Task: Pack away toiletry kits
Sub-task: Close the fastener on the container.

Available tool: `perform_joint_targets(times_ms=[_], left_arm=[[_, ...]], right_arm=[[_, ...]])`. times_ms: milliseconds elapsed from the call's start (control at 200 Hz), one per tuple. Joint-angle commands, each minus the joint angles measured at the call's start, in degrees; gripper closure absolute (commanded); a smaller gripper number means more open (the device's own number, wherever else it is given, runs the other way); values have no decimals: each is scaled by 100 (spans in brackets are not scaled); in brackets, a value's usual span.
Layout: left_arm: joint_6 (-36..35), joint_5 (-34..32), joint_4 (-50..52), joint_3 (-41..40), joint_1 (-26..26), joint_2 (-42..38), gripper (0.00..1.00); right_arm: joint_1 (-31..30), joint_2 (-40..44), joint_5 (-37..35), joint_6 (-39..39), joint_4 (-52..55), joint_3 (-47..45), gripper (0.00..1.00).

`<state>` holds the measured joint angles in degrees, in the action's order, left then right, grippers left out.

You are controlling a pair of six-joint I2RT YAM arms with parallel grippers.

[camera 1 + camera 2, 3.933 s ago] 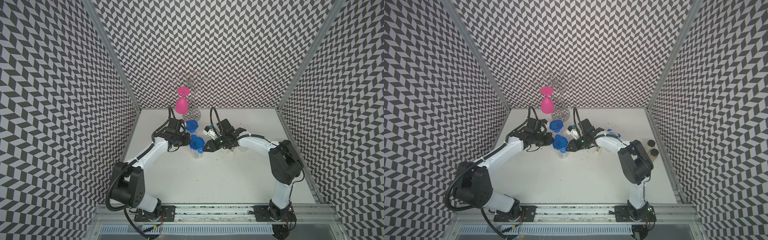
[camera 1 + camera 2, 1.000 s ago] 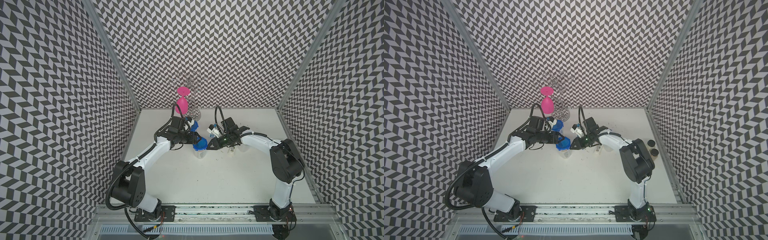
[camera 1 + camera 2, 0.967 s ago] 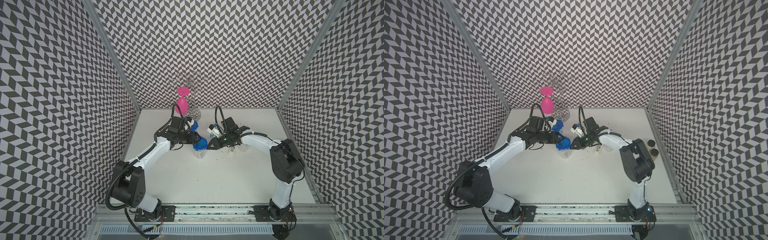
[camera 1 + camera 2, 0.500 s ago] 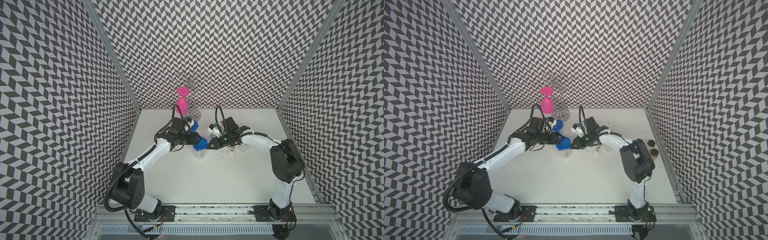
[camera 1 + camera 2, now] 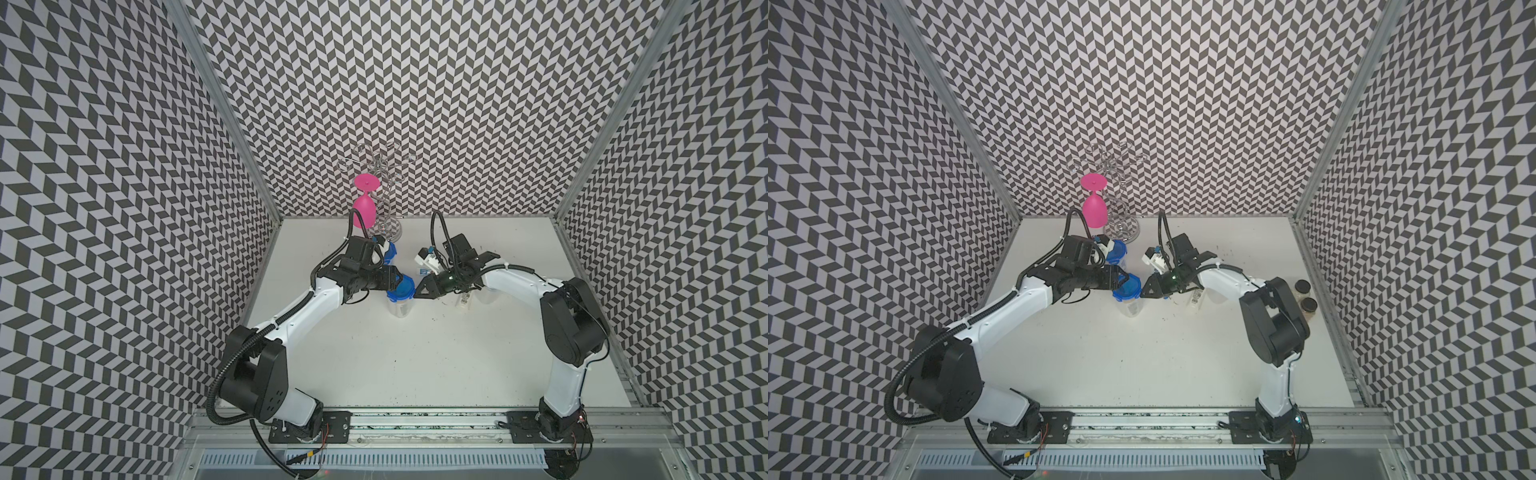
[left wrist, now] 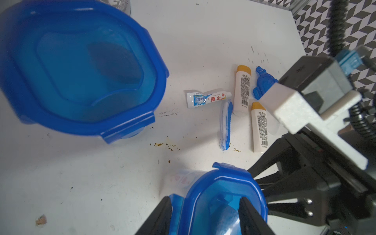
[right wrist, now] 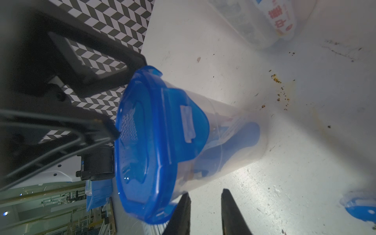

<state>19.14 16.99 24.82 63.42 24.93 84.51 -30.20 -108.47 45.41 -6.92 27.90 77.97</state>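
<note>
In a top view, lidded jar at frame centre; second jar just up-left; wire rack above both.

Wht table w/ jars, toothpaste, toothbrush, bottles, rack.

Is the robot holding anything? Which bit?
The left end effector straddles the blue lid of the nearer jar at its rim; a grip cannot be told. The right end effector holds nothing.

Both top views from high above the worktop's front edge, angled down toward the back wall, nearly equal whole-scene framing, left wrist view close above the jar, right wrist view close beside the same jar, side-on.
</note>
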Motion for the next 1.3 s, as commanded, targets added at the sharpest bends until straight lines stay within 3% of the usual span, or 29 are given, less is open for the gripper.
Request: perform_joint_targets(times_ms=[0,506,997,1292], left_arm=[[3,-94,119,-10,126,-329,46],[-130,-78,137,-155,91,-80,45],[987,1139,-860,-1079,-124,-400,43],[1201,937,-779,-1145,-136,-496,43]], right_arm=[[-21,-1,8,76,-395,163,74],[-31,-17,-114,125,-168,309,74],[-302,-274,-45,107,-157,533,74],[-337,-337,-154,133,-55,648,74]])
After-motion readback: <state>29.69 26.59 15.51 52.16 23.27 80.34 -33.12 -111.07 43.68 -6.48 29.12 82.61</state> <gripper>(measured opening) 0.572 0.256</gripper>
